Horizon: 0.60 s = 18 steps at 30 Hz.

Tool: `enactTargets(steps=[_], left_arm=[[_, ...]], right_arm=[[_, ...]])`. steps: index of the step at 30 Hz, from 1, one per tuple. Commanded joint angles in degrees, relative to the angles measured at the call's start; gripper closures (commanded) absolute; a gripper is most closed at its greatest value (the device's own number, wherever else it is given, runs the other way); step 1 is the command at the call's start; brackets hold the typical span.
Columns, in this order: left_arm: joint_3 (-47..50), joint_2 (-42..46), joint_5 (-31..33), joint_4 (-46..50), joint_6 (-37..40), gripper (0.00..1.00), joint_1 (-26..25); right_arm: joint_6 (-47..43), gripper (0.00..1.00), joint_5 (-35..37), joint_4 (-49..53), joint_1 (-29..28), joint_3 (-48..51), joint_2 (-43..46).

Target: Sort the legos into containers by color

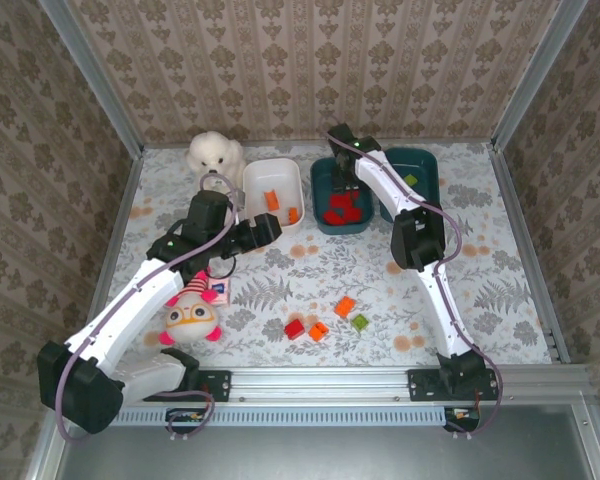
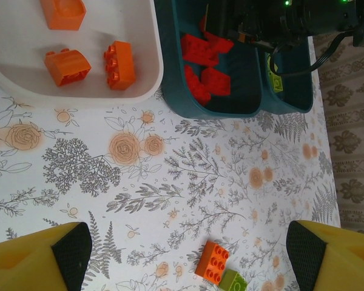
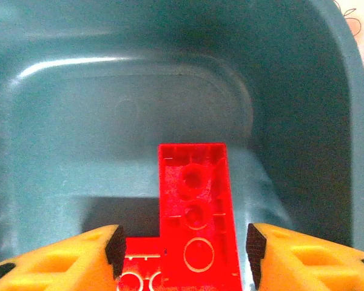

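The right fingers point(image 3: 116, 251) stand partly open inside the middle teal bin point(image 3: 170, 91). A red brick point(image 3: 197, 212) lies between the pads with a gap on either side (so not clamped). The left fingers point(image 2: 70, 248) are spread wide above the bench point(image 2: 170, 170) and hold nothing; an orange brick point(image 2: 212, 260) and a lime brick point(image 2: 233, 280) lie between them on the cloth. The left wrist view shows three orange bricks point(image 2: 67, 65) in the white bin point(image 2: 142, 91) and a red pile point(image 2: 197, 50) in the teal one. From above, four loose bricks point(image 1: 294, 328) lie near the arm bases, to the right of the plush doll point(image 1: 190, 315).
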State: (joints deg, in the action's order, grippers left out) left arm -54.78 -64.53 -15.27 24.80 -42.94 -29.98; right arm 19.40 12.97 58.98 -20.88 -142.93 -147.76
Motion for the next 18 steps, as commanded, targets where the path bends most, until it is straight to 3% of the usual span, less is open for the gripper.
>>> enactTargets(steps=[1, 7, 10, 14, 16, 18], left_arm=[[-2.0, -0.1, -0.8, -0.4, 0.1, 0.13, -0.6], [-1.0, 0.4, -0.8, -0.3, 0.1, 0.13, -1.2], [-0.8, 0.4, -0.7, -0.5, 0.2, 0.13, -1.8], [-0.6, 0.6, -0.4, -0.5, 0.3, 0.13, -2.4], [-0.2, 1.1, -0.2, -0.3, 0.2, 0.13, -2.7], [0.6, 1.9, 0.1, -0.4, -0.2, 0.13, -2.8]], right_arm=[[-1.0, 0.38, 0.3, 1.1, -0.3, -2.2, 2.8], [-2.2, 0.39, 1.4, -1.8, -2.0, -1.6, 10.3], [-1.2, 0.46, 2.1, -0.9, -2.2, -0.1, 12.0], [2.7, 0.68, 1.2, 4.6, -2.1, 1.6, 12.2], [4.7, 0.69, -0.2, 4.7, -2.3, 5.8, 13.8], [6.6, 0.63, -1.4, 3.4, -2.6, 10.4, 15.4]])
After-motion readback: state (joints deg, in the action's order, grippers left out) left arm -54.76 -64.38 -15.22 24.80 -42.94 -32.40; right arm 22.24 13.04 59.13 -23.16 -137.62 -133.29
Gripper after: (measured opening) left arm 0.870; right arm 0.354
